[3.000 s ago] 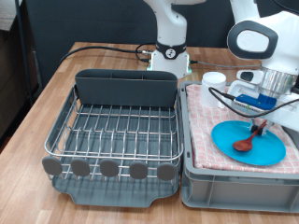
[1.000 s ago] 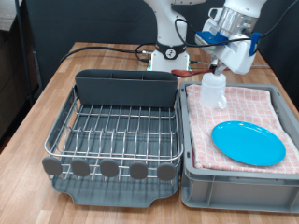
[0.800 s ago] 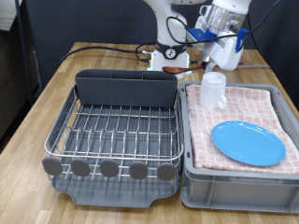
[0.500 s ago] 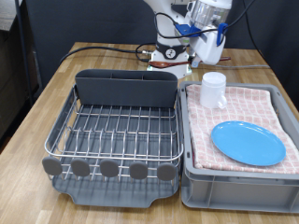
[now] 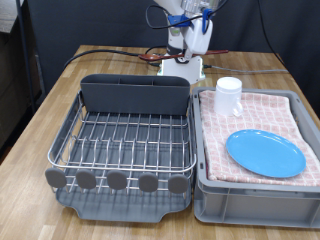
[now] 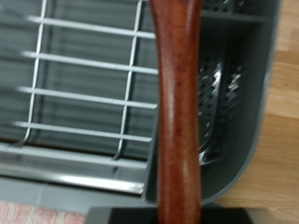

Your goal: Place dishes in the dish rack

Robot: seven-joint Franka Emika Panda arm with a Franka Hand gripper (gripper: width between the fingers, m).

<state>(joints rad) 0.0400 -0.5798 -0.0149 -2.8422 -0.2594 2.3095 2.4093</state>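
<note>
My gripper [image 5: 196, 28] is high at the exterior view's top, above and behind the dish rack's tall grey utensil box [image 5: 135, 95]. It is shut on the reddish-brown wooden spoon [image 6: 177, 112], whose handle fills the middle of the wrist view, over the utensil box [image 6: 234, 93] and the wire grid [image 6: 84, 84]. The spoon is visible in the exterior view. The dish rack [image 5: 58, 145] holds no dishes. The light-blue plate [image 5: 265, 152] lies flat on the pink checked cloth [image 5: 260, 108]. The white cup [image 5: 229, 96] stands on the cloth behind the plate.
The grey tub [image 5: 250, 195] with the cloth stands against the rack on the exterior view's right. The robot's base [image 5: 183, 62] and cables sit behind the rack. The wooden table [image 5: 40, 120] shows on the left.
The gripper lifted the spoon off the plate, then carried it up and to the exterior view's left, from above the tub to above the back of the rack. Plate and cup stayed put.
</note>
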